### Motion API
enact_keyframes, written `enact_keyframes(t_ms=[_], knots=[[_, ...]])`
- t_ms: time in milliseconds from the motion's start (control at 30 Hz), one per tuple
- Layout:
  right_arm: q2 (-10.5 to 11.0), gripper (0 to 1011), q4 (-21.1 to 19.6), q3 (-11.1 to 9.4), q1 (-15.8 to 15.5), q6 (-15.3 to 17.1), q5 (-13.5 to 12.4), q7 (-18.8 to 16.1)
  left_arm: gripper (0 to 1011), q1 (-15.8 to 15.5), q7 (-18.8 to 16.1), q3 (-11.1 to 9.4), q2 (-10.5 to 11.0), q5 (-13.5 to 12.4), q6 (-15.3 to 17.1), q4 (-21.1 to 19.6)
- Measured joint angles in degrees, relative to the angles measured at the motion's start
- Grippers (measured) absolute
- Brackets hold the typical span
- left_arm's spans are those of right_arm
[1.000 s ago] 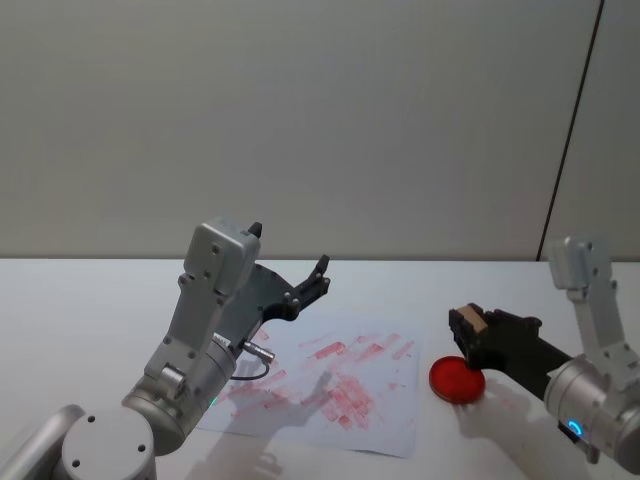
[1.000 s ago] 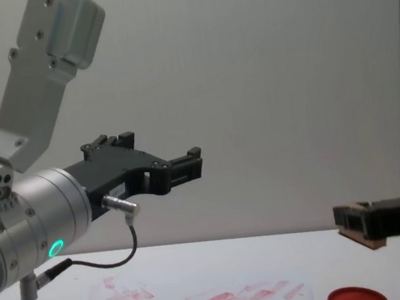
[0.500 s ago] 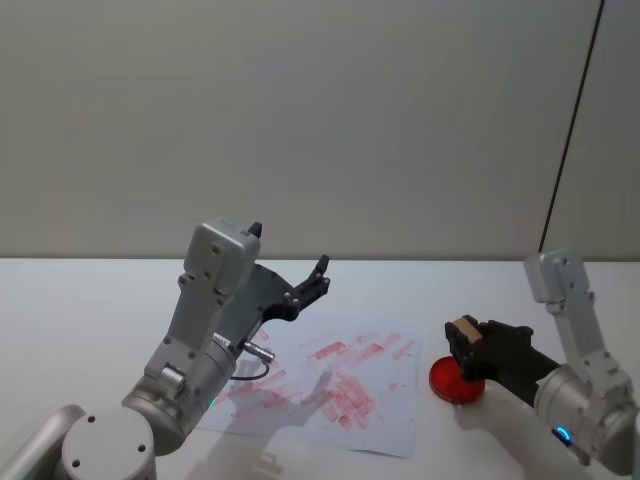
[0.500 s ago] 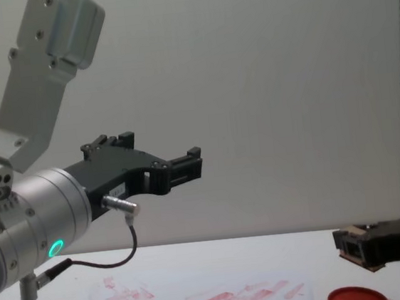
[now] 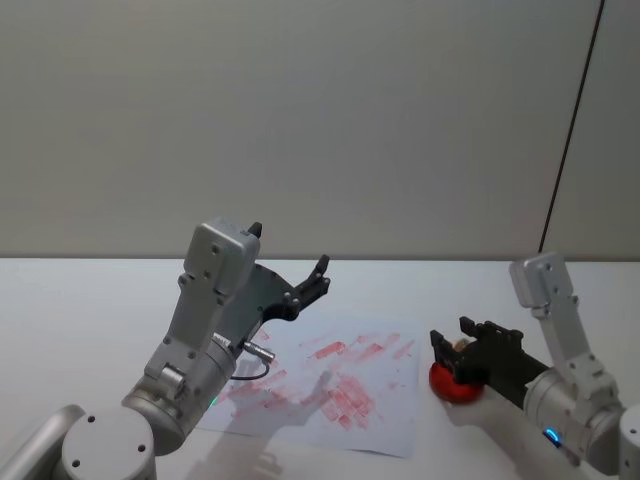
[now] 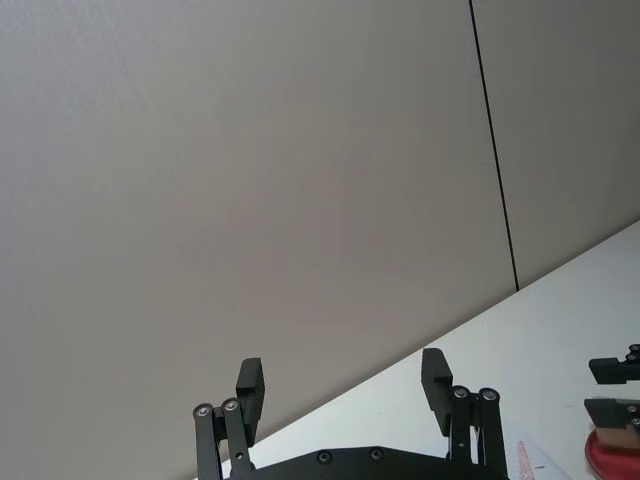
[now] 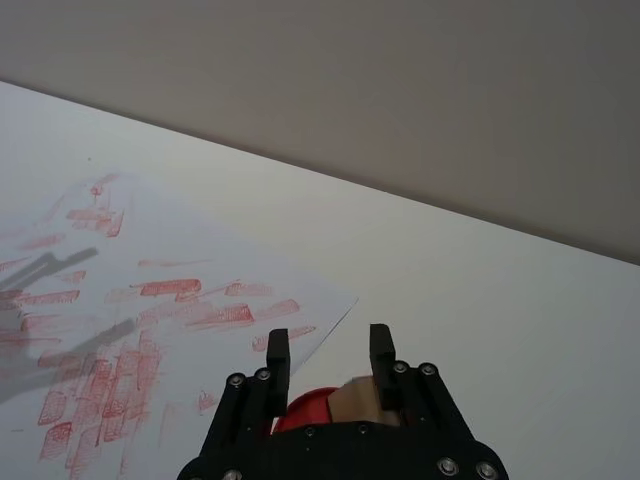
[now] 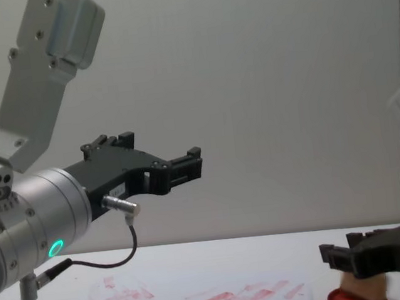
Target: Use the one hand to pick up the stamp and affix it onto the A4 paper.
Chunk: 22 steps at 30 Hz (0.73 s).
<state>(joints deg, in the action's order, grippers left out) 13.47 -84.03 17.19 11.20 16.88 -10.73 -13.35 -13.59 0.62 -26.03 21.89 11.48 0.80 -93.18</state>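
The stamp is a small tan wooden block, and my right gripper is opening to release it. The block rests down on the flat red round ink pad, just right of the A4 paper. In the chest view the stamp hangs below the right gripper and touches the ink pad. In the right wrist view the stamp sits between the black fingers, with the ink pad under it. My left gripper is held high over the paper's far left side, open and empty.
The white table runs left and behind the paper, with a plain grey wall beyond. The paper carries several red-pink stamp marks. The raised left forearm stands over the paper's left edge, and a cable hangs from it.
My right gripper has tipped down and lowered, bringing the stamp from above the ink pad onto it. The left arm has not moved.
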Motion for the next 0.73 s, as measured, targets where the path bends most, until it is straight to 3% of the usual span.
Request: enact_keyframes(t_ms=[500,633,733], knots=[[-0.35,903,1.0,0.25,0.44,-0.32,0.59,-0.15,1002,0.0,0.0,0.0,0.0,0.0,0.0,0.0],[-0.38,995,1.12,0.28,0.48,-0.35,0.65,-0.17,1002,0.0,0.0,0.0,0.0,0.0,0.0,0.0],[-0.4,1001,1.18,0.29,0.5,-0.36,0.69,-0.19,1002,0.0,0.0,0.0,0.0,0.0,0.0,0.0]])
